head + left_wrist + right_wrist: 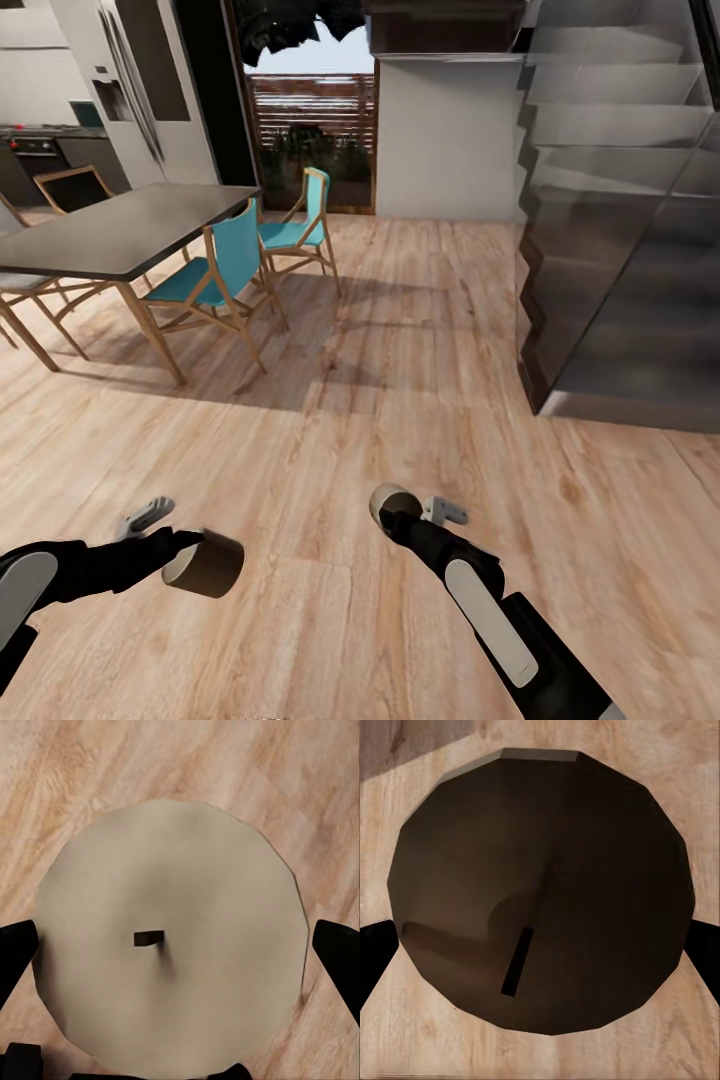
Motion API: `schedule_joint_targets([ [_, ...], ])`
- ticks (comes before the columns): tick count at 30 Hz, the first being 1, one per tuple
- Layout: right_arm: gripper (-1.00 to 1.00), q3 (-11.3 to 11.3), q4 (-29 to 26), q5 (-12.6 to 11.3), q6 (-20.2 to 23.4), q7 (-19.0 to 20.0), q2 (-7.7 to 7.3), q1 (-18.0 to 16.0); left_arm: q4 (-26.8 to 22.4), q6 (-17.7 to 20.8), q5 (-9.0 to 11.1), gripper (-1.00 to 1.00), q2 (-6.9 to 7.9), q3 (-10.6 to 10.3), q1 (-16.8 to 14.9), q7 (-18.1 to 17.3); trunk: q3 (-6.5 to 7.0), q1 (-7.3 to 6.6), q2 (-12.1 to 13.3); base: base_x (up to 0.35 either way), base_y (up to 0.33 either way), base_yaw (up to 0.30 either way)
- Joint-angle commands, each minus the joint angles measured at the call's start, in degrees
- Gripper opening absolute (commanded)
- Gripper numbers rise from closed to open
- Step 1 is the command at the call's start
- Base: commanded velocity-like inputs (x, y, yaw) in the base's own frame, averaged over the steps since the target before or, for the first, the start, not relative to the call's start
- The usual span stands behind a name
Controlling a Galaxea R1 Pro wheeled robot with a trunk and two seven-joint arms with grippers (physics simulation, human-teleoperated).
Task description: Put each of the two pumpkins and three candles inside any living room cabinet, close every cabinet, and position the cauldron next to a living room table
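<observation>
My left gripper is shut on a candle, a squat dark brown cylinder held low over the wooden floor. In the left wrist view that candle's pale beige top with its short dark wick faces the camera, and a black finger stands at each side. The right gripper is shut on a second candle. Seen from the right wrist, this candle looks dark and shadowed between the black fingers. The pumpkins, cabinet and cauldron are out of view.
A dark-topped dining table with teal chairs stands at the far left. A grey staircase rises on the right. A fridge and a glass door lie beyond. Wooden floor stretches ahead.
</observation>
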Motion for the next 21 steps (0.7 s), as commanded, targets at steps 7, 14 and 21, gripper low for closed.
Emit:
schedule_joint_targets([
  [7, -1.00, 0.11, -0.12, -0.42, -0.01, -0.48, -0.05, -0.05, -0.06, 0.07, 0.84, -1.00, 0.00, 0.01, -0.06, 0.61, -0.04, -0.01, -0.02, 0.000, 0.000, 0.288],
  [14, -1.00, 0.11, -0.12, -0.42, -0.01, -0.48, -0.06, -0.05, -0.05, 0.07, 0.84, -1.00, 0.00, 0.00, -0.06, 0.61, -0.04, -0.01, -0.02, 0.000, 0.000, 0.287],
  [21, -1.00, 0.11, -0.12, -0.42, -0.01, -0.45, -0.06, -0.05, -0.04, 0.07, 0.84, -1.00, 0.00, -0.03, -0.06, 0.61, -0.04, -0.01, -0.02, 0.000, 0.000, 0.288],
])
